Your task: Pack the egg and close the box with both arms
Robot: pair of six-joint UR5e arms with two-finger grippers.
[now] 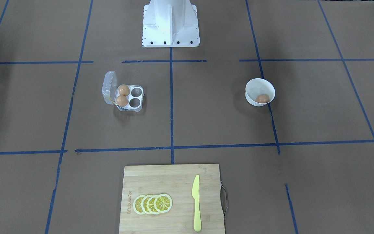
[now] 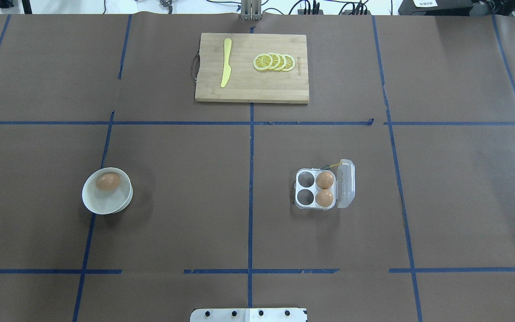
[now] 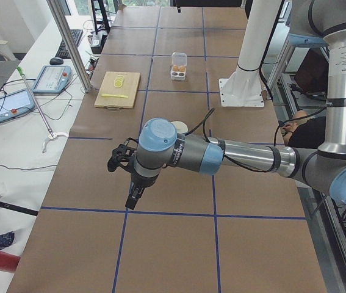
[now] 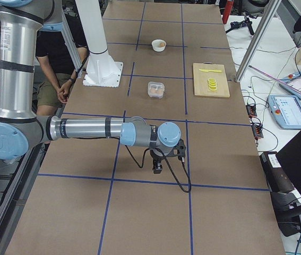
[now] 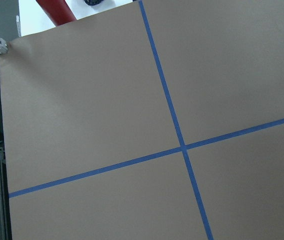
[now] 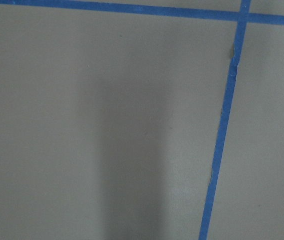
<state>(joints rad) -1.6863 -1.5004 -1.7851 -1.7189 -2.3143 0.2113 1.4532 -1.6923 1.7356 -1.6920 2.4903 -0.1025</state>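
One egg (image 2: pixel 107 182) lies in a round white bowl (image 2: pixel 91 202) on the left half of the table. The clear box (image 2: pixel 314 188) stands right of centre with its lid (image 2: pixel 346 183) open. It holds two eggs (image 2: pixel 325 180) in the cells by the hinge, and the other two cells are empty. My left gripper (image 3: pixel 130 196) shows only in the exterior left view, above bare table well short of the bowl (image 3: pixel 182 126). My right gripper (image 4: pixel 157 168) shows in the exterior right view and at the top edge of the exterior left view, well short of the box (image 4: pixel 156 89). I cannot tell if either gripper is open or shut.
A wooden cutting board (image 2: pixel 248 89) at the table's far edge carries lemon slices (image 2: pixel 274 62) and a yellow knife (image 2: pixel 226 62). The white pedestal (image 1: pixel 170 24) stands at the robot side. Blue tape lines cross the brown table cover. The right wrist view shows only table; the left also shows things beyond its edge.
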